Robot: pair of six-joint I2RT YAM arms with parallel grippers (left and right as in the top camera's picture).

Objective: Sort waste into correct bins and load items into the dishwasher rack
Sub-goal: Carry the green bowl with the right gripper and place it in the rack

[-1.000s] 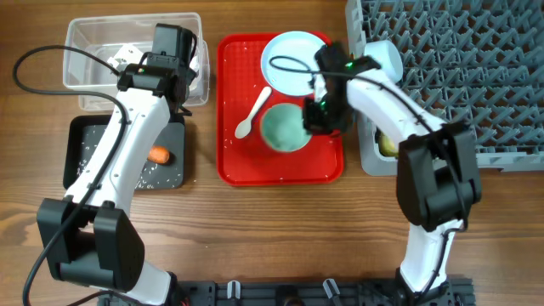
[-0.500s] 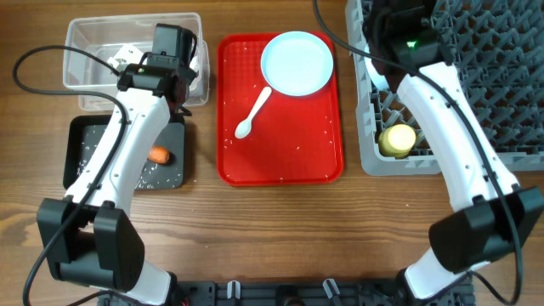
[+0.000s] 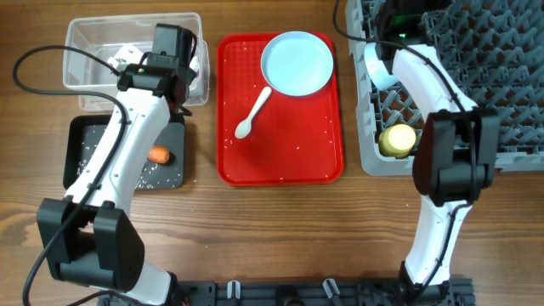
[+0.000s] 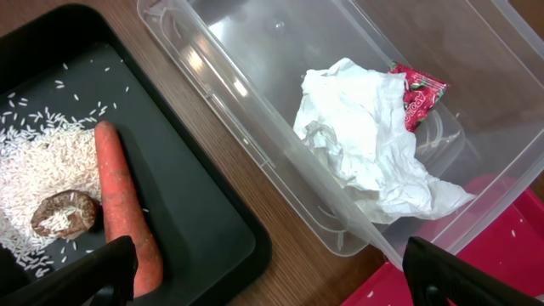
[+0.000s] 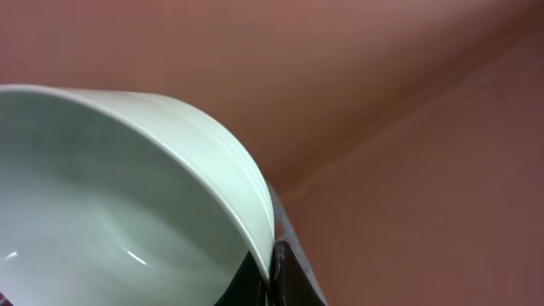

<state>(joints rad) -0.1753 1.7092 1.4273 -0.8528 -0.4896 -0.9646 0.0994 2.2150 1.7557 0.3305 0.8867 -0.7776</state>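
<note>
The right gripper (image 5: 270,275) is closed on the rim of the mint green bowl (image 5: 127,212). The thin wall is pinched between the two fingertips at the 6 o'clock edge of the wrist view, with the bowl's hollow turned towards the camera. In the overhead view this arm is stretched to the 1 o'clock edge of the picture, above the dishwasher rack (image 3: 493,76); the bowl itself cannot be made out there. The step in hand is judged to be seating the bowl among the pegs. It is best done with the bowl lowered on edge into a free row near the pale blue-white bowl (image 3: 380,70), clear of the yellow cup (image 3: 398,138) at 6 o'clock of it. It should be released only once it is borne by the pegs, since so small a pinch could let it swing. The left gripper (image 4: 270,276) is held open and empty above the seam between the clear tub (image 4: 255,51) and the black tray (image 4: 195,229). The napkins (image 4: 357,136) and red wrapper (image 4: 418,93) are found in the tub, and the carrot (image 4: 123,204) and rice (image 4: 34,170) in the tray. On the red tray (image 3: 289,161), the plate (image 3: 297,62) at 12 o'clock and the spoon (image 3: 254,113) at 9 o'clock are not yet loaded.
</note>
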